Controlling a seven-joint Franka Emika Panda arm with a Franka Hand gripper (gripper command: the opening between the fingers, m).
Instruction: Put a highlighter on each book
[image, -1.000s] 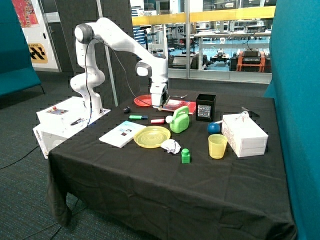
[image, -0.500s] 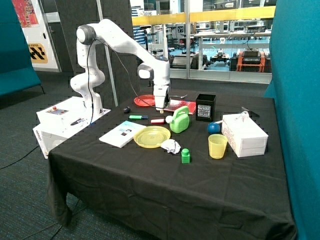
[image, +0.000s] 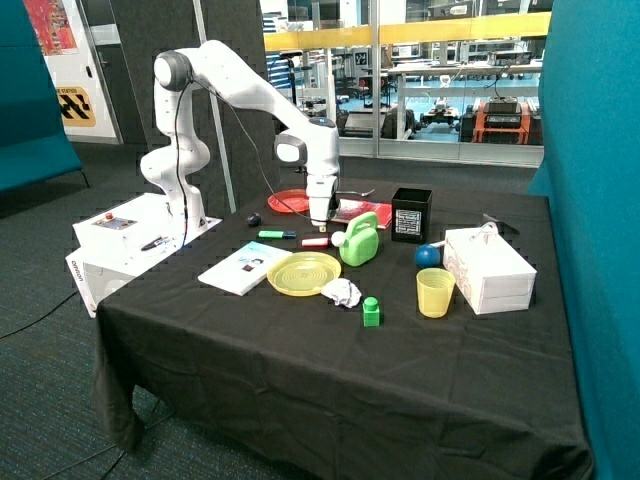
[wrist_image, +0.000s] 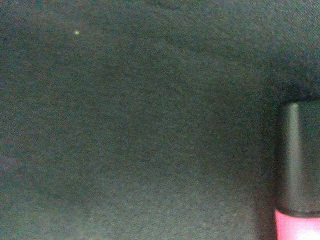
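Outside view: gripper (image: 319, 222) is a little way over the tablecloth (image: 300, 350), right above the pink highlighter (image: 315, 242) — can't tell whether it's released or clenched. Pink highlighter lies flat, long axis running 3-to-9 o'clock, just beside the green watering can (image: 360, 238). Green highlighter (image: 277, 235) lies at its 9 o'clock, same axis. White book (image: 244, 267) at 7 o'clock of the gripper, red book (image: 357, 211) at its 2 o'clock — both bare. Yellow plate (image: 303, 273) and yellow cup (image: 435, 292) look empty; black box (image: 411, 214) contents hidden.

Wrist view: cloth close up, pink highlighter body with black cap (wrist_image: 299, 160) at the edge.
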